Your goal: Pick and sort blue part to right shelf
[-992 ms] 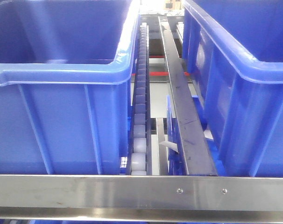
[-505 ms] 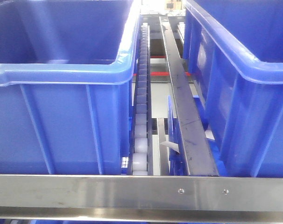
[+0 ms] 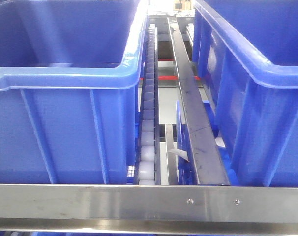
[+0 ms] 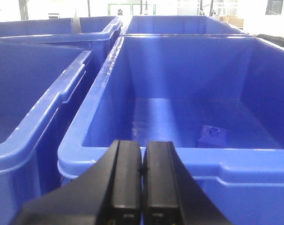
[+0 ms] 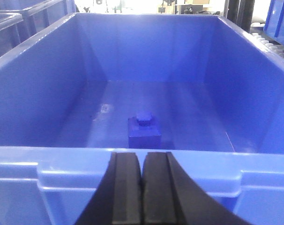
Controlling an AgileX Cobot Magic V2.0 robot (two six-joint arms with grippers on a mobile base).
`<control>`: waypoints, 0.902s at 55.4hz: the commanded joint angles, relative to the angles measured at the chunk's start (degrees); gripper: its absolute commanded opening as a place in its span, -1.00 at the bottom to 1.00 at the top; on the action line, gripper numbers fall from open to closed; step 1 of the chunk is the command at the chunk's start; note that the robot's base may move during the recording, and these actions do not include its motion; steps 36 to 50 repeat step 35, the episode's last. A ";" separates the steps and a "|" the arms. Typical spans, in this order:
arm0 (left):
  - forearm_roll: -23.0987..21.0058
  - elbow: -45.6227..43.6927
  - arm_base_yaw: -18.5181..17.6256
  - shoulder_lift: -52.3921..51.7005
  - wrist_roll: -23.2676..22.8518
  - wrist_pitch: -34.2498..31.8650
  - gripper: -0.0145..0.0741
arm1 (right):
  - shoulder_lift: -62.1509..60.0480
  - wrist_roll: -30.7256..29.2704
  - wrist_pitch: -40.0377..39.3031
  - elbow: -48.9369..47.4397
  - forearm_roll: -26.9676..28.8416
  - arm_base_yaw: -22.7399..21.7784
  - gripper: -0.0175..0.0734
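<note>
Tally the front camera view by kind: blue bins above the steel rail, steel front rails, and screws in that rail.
Blue bins: 2
Steel front rail: 1
Screws: 2
Total: 5

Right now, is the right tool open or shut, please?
Shut: the right tool has its fingers pressed together, holding nothing, outside the bin's rim.

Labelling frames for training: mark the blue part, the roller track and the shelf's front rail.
blue part [image 5: 144, 127]: right wrist view, its front face.
roller track [image 3: 147, 125]: front view, mid-run rollers.
front rail [image 3: 114, 201]: front view, brushed face.
</note>
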 commanded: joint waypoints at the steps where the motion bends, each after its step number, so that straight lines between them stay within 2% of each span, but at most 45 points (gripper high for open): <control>1: -0.52 1.77 0.13 -1.41 -0.05 -4.91 -0.40 | -1.07 0.19 -5.47 -0.39 -0.46 0.16 -0.52; 50: -0.52 1.77 0.13 -1.41 -0.05 -4.91 -0.40 | -1.07 0.19 -5.45 -0.39 -0.46 0.16 -0.52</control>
